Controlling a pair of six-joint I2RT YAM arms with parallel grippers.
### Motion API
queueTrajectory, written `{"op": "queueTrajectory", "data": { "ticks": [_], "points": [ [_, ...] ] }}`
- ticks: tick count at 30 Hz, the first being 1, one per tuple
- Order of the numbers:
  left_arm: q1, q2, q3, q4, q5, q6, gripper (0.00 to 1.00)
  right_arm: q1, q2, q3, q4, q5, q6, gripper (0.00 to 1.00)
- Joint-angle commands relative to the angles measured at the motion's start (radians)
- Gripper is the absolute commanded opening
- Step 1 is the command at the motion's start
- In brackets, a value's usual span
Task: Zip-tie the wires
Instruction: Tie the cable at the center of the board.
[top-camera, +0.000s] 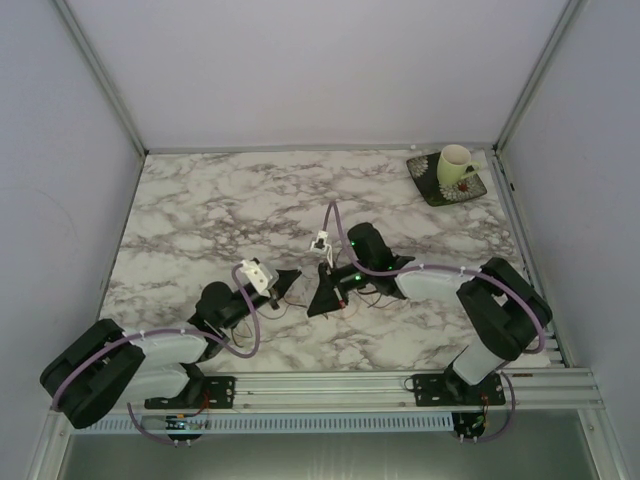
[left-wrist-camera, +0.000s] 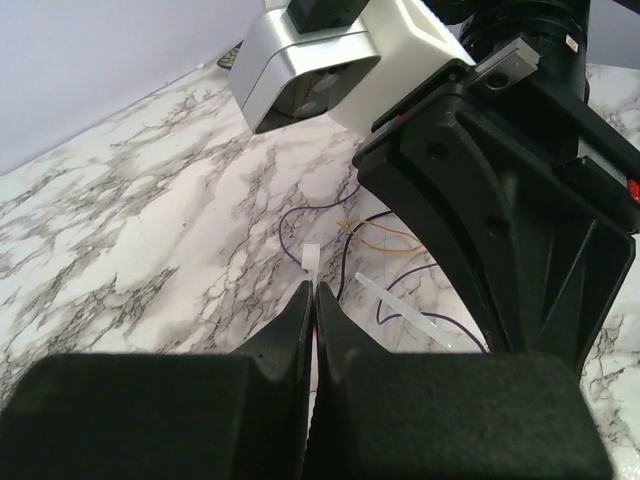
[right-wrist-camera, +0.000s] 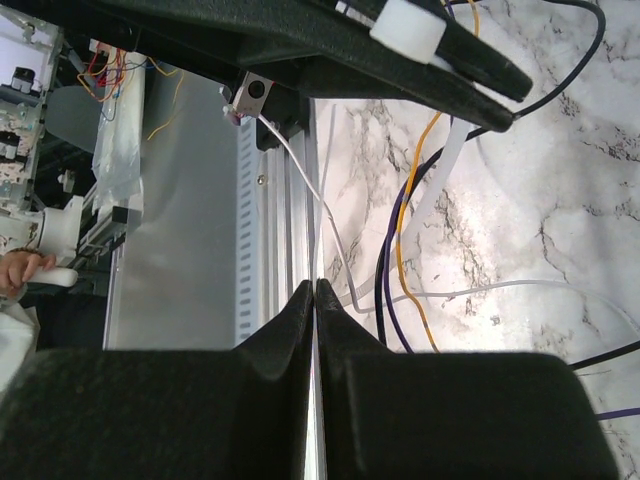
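The wires (top-camera: 368, 296) are thin dark, purple and orange strands in loose loops on the marble table. They also show in the left wrist view (left-wrist-camera: 372, 229) and the right wrist view (right-wrist-camera: 403, 215). My left gripper (top-camera: 291, 279) is shut on a white zip tie (left-wrist-camera: 311, 262), whose head sticks out past the fingertips. The tie's pale strap (right-wrist-camera: 437, 183) runs across the wires to my right gripper (right-wrist-camera: 316, 284). That gripper is shut, and the strap's tail seems to be pinched in it. In the top view the right gripper (top-camera: 322, 301) reaches in nearly level beside the left one.
A cream cup (top-camera: 455, 165) stands on a dark mat (top-camera: 432, 190) at the back right corner. An aluminium rail (top-camera: 340, 385) runs along the near edge and also shows in the right wrist view (right-wrist-camera: 295, 200). A thin grey wire (right-wrist-camera: 520, 288) lies across the marble.
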Motion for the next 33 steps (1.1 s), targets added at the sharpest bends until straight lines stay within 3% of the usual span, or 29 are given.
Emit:
{"op": "queueTrajectory", "data": {
  "ticks": [1, 33],
  "points": [
    [-0.006, -0.027, 0.026, 0.044, 0.014, 0.04, 0.0, -0.013, 0.016, 0.045, -0.053, -0.058, -0.038, 0.0],
    [-0.027, -0.009, 0.042, 0.05, 0.011, 0.057, 0.0, -0.061, 0.029, 0.103, -0.162, -0.148, -0.102, 0.0]
  ]
}}
